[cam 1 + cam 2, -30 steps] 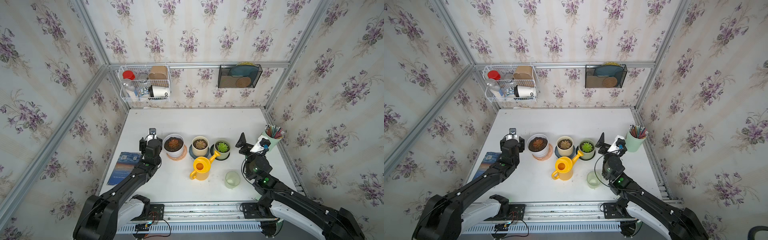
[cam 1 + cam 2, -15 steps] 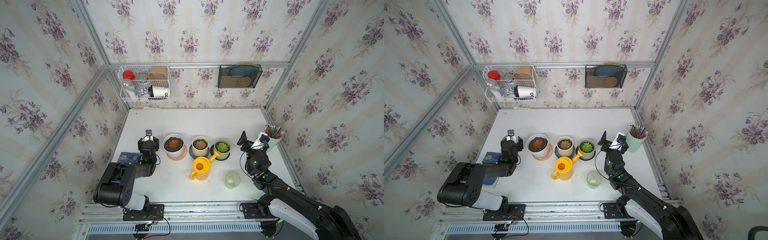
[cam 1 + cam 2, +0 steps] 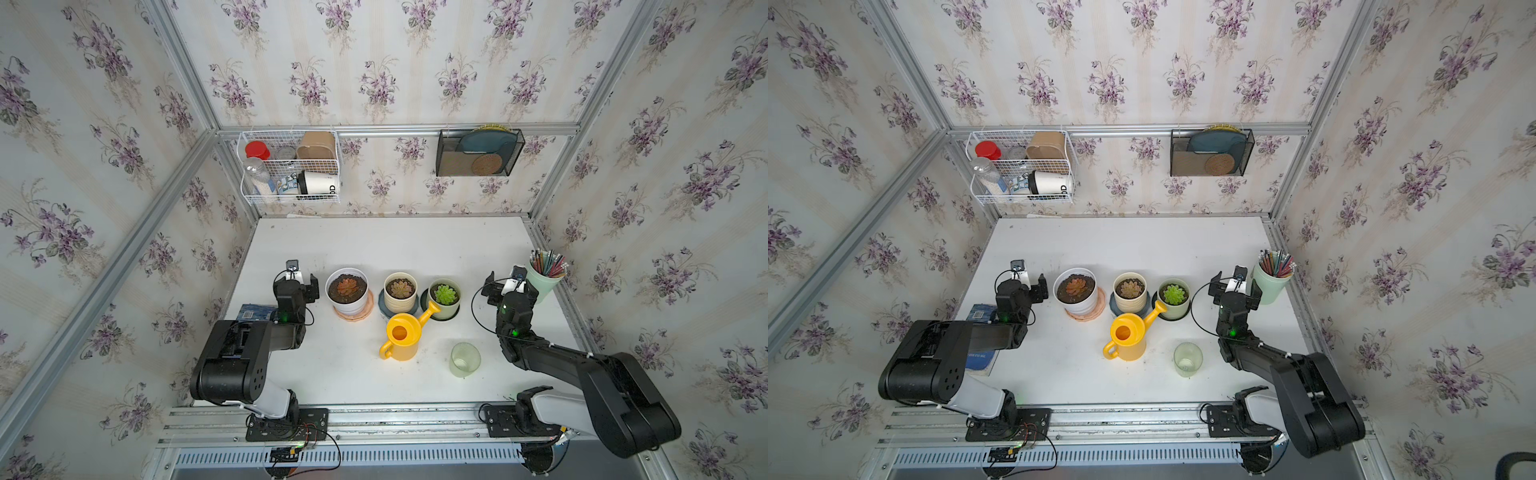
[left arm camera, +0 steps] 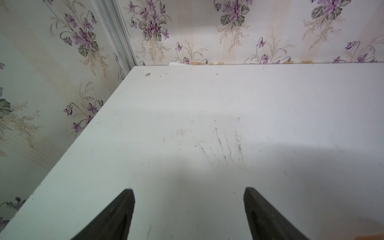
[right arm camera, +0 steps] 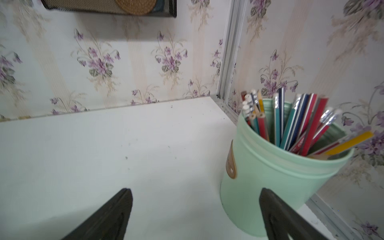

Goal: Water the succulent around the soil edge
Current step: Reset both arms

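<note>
Three potted succulents stand in a row at mid-table in both top views: a reddish one in a white pot [image 3: 347, 289], a pale one in a cream pot [image 3: 400, 289], and a green one in a green pot [image 3: 445, 295]. A yellow watering can [image 3: 402, 336] stands upright just in front, its spout reaching the green pot's rim. My left gripper [image 3: 296, 283] hovers open and empty beside the white pot, with only bare table between its fingers [image 4: 126, 209]. My right gripper [image 3: 510, 287] is open and empty between the green pot and the pencil cup [image 5: 270, 172].
A pale green glass [image 3: 464, 359] stands in front of the watering can, to its right. A blue book [image 3: 254, 311] lies partly under my left arm. The mint pencil cup [image 3: 545, 277] sits by the right wall. A wire basket [image 3: 291, 166] and a mesh holder [image 3: 478, 153] hang on the back wall.
Both arms have folded up, with their elbows drawn back toward the front rail, while the grippers have come down and shifted a little. The left jaws stand a little wider.
</note>
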You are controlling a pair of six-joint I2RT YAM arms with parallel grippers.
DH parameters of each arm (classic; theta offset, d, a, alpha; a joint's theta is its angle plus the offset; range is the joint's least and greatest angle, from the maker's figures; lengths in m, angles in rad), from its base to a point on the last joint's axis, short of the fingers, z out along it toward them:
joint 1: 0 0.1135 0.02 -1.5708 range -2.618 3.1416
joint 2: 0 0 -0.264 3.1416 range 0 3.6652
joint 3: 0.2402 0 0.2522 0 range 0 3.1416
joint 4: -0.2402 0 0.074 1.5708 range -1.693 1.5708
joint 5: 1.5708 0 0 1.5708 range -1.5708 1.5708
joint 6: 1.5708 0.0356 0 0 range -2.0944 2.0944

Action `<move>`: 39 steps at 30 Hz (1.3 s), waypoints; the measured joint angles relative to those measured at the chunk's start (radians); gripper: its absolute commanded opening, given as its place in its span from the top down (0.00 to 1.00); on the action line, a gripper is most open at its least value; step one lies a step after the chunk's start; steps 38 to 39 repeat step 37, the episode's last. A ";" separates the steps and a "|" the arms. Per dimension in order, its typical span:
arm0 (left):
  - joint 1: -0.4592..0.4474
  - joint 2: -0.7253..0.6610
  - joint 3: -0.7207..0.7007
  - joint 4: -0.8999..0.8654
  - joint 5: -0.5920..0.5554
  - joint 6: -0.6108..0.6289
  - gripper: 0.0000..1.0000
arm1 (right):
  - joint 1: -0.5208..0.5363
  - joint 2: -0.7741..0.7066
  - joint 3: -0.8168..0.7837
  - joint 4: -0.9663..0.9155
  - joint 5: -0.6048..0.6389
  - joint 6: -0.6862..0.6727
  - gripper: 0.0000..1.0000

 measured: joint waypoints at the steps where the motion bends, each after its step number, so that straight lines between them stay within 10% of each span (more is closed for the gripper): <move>1: 0.000 0.000 0.000 0.000 0.001 0.000 0.13 | -0.024 0.032 -0.013 0.035 -0.015 -0.001 0.00; 12: 0.000 0.000 0.002 0.000 0.016 -0.003 0.13 | -0.192 0.210 -0.030 0.281 -0.334 0.033 0.00; 39: 0.000 0.000 0.002 0.000 0.016 -0.003 0.13 | -0.183 0.219 -0.026 0.360 -0.363 0.046 0.00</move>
